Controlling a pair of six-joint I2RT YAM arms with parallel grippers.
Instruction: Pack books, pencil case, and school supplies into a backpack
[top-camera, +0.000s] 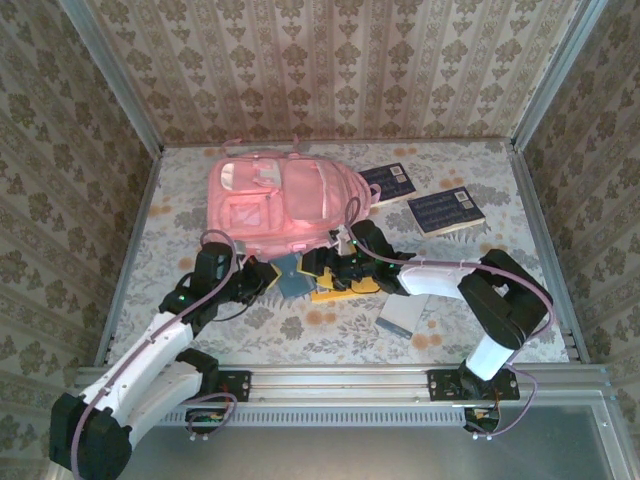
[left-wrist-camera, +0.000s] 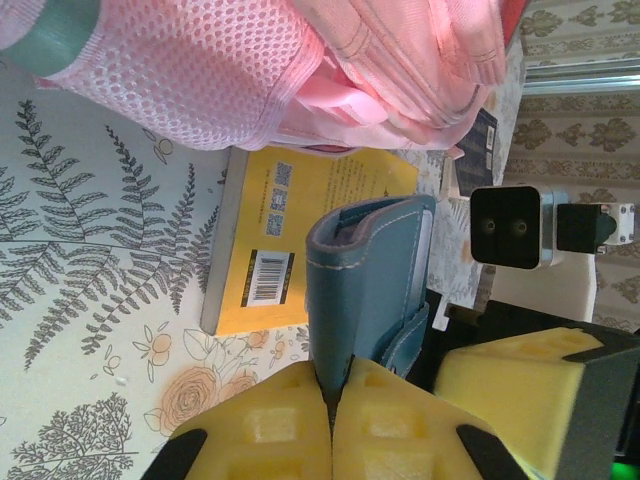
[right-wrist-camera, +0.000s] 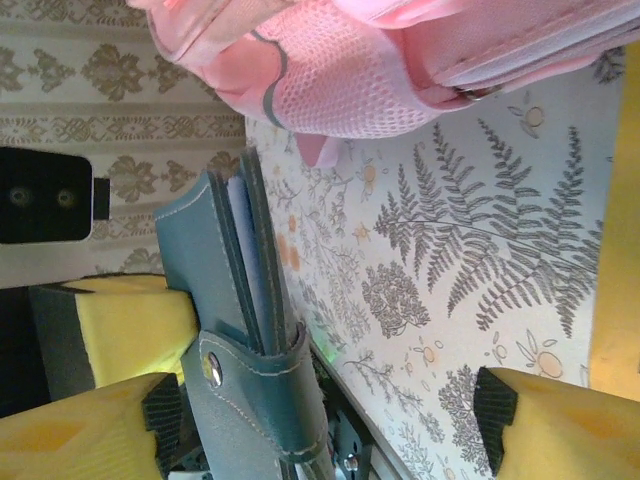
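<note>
Left gripper (left-wrist-camera: 330, 385) clamped tight on the bottom edge of the dark teal case (left-wrist-camera: 370, 290), one of the school supplies. The case stands up out of the pads, clear of the table (top-camera: 170, 240)

Right gripper (right-wrist-camera: 325, 410) spread wide, nothing gripped yet, around the free end of the case and over the orange-yellow book (left-wrist-camera: 310, 220)

Case is around table middle, just off the near side of the backpack (top-camera: 285, 195), which lies toward the far edge, centre. Orange-yellow book flat on the table; its far end runs up to the backpack's mesh side, can't tell if under it. Two navy books (top-camera: 390, 182) toward the far right corner, apart from the backpack. Silver-grey framed item (top-camera: 400, 315) close to the near edge, right of centre

Step in hand, my read: getting the teal case into the backpack, maybe via a pass to the right gripper, since both meet at the case. Nothing looks packed yet. Can't tell whether any pocket is open on the near side

Next move calls for an open mouth to aim at. The right gripper either takes the case by its free end or lifts a flap. Left should not let go before the other grip is firm, as the case looks soft and may fold
</note>
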